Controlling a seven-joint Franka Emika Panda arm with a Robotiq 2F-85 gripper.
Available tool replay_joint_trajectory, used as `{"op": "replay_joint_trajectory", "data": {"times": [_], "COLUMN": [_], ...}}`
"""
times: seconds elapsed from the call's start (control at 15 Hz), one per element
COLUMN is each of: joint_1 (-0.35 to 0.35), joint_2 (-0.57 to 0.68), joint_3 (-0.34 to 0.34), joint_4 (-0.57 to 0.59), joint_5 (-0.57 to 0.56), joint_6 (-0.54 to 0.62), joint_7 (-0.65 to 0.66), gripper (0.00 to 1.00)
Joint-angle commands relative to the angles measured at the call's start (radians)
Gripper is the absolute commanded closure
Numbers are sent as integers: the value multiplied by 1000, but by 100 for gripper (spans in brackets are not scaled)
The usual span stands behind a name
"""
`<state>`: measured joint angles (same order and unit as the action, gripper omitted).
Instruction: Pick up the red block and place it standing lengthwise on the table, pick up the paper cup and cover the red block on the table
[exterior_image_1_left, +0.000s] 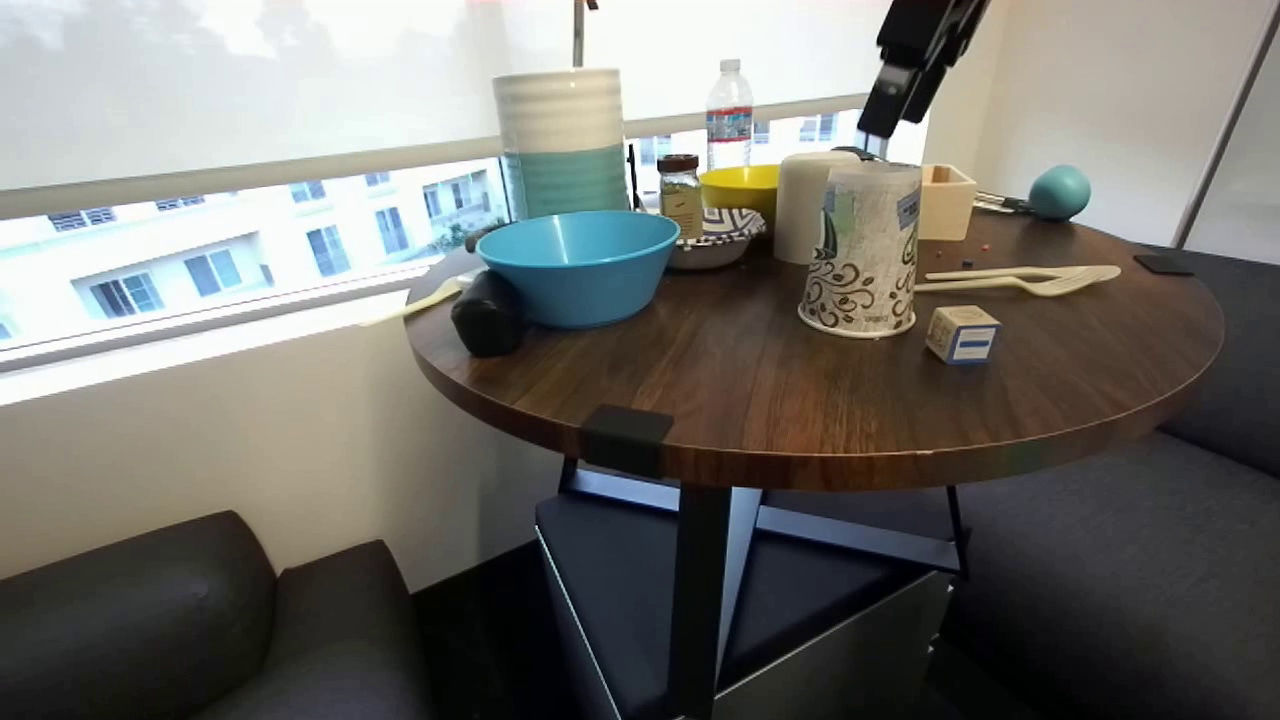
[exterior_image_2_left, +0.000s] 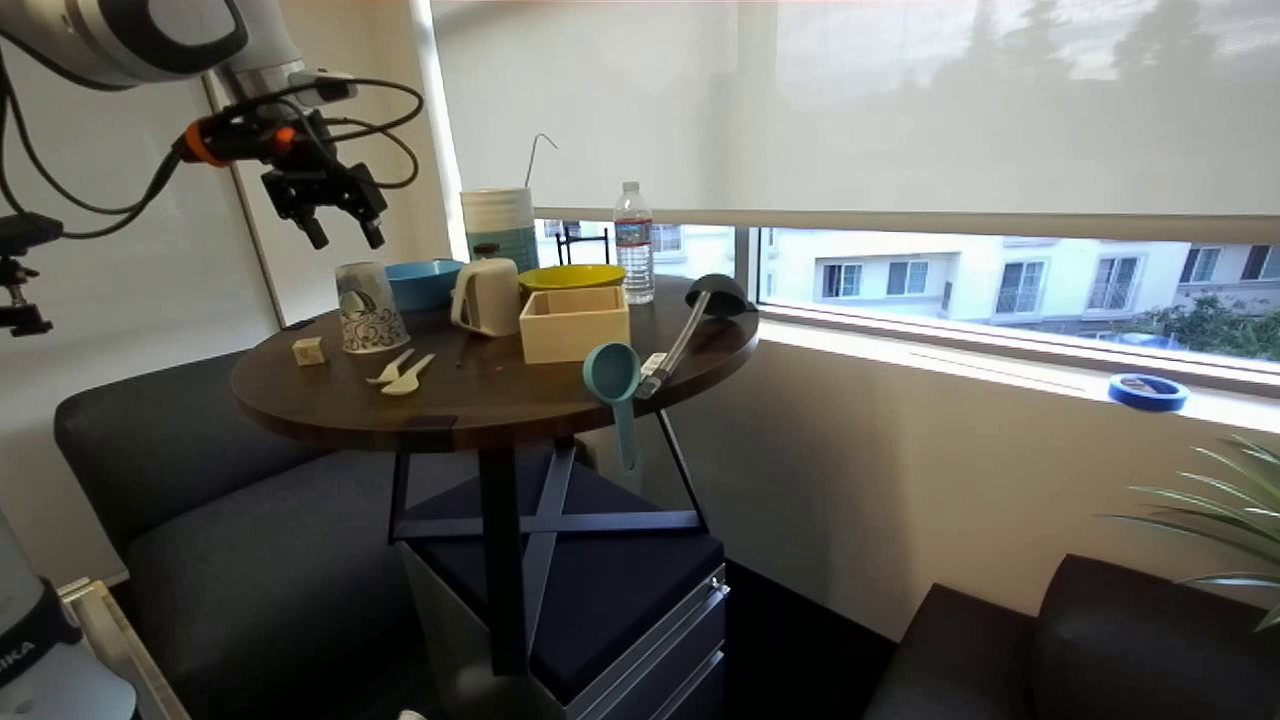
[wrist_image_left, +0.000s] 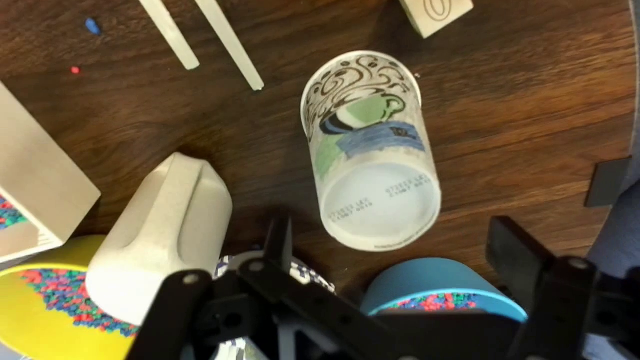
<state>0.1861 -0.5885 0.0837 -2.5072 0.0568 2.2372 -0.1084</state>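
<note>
The paper cup (exterior_image_1_left: 862, 260) stands upside down on the round dark table (exterior_image_1_left: 720, 390), wide rim down and base up. It also shows in an exterior view (exterior_image_2_left: 370, 312) and in the wrist view (wrist_image_left: 370, 145). The red block does not show in any view; it is hidden or out of view. My gripper (exterior_image_2_left: 346, 240) hangs above the table, higher than the cup and apart from it. In the wrist view the gripper (wrist_image_left: 390, 227) has its fingers spread wide with nothing between them, and the cup's base shows beyond the fingertips.
A small pale cube (exterior_image_1_left: 962, 334) sits close to the cup. A plastic fork and spoon (exterior_image_2_left: 405, 375) lie beside it. A pale pitcher (exterior_image_2_left: 497, 298), wooden box (exterior_image_2_left: 575, 330), blue bowl (exterior_image_1_left: 580, 270), yellow bowl (exterior_image_1_left: 740, 185), jar (exterior_image_1_left: 681, 200) and water bottle (exterior_image_1_left: 729, 115) also stand around.
</note>
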Motion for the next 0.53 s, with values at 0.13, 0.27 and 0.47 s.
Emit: {"op": "replay_joint_trajectory", "data": {"times": [0.13,0.27,0.47], "joint_1": [23,23,22], "joint_2": [-134,-172,-163], "joint_3": [20,33,27], "joint_4": [78,93,89], "joint_5": [10,-5,0], "joint_6": [-119,-148,-131], "joint_7": [3,13,1], "gripper": [0,0,0]}}
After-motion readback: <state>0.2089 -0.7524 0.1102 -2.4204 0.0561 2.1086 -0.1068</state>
